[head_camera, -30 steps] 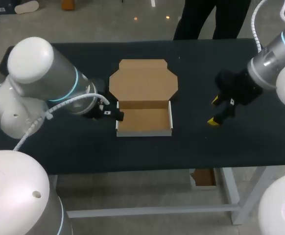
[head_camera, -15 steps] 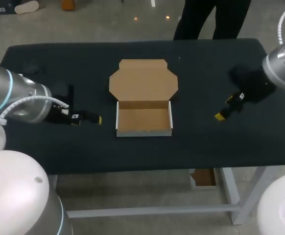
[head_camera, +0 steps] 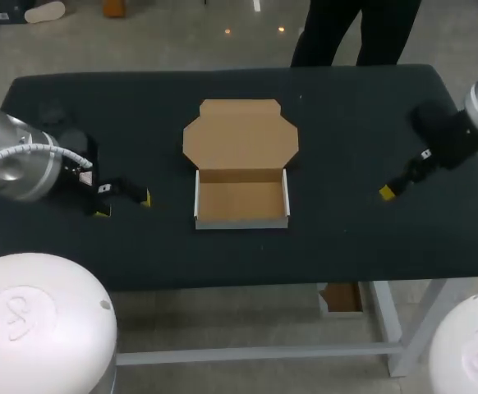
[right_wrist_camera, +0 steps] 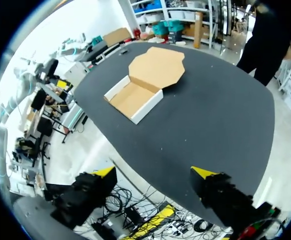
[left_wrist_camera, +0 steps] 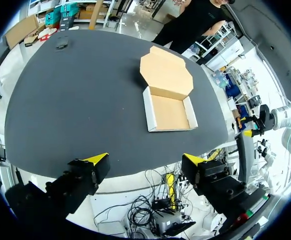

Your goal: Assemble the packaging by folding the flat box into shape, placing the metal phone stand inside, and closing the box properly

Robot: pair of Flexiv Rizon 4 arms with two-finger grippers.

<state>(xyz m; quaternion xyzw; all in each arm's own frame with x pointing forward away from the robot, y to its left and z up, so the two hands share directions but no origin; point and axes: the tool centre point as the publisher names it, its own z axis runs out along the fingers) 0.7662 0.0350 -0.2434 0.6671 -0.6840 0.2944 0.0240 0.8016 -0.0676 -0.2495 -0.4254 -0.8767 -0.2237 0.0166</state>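
Cardboard box, brown with white outer walls (head_camera: 241, 220), sits mid-table on the black tabletop (head_camera: 346, 238), long axis running from left to right. Its tray (head_camera: 241, 202) is folded up, walls standing. The flat brown lid (head_camera: 239, 134) lies open behind, pointing away from the robot. Inside the tray, only bare brown floor shows. Left gripper (head_camera: 122, 203) is well left of the box, fingers spread, holding nothing. Right gripper (right_wrist_camera: 154, 172) is well right of it, likewise wide apart and empty.

Bright, even light from above falls on the dark table (head_camera: 346, 246), faintly shading the inside of the box (head_camera: 241, 201).
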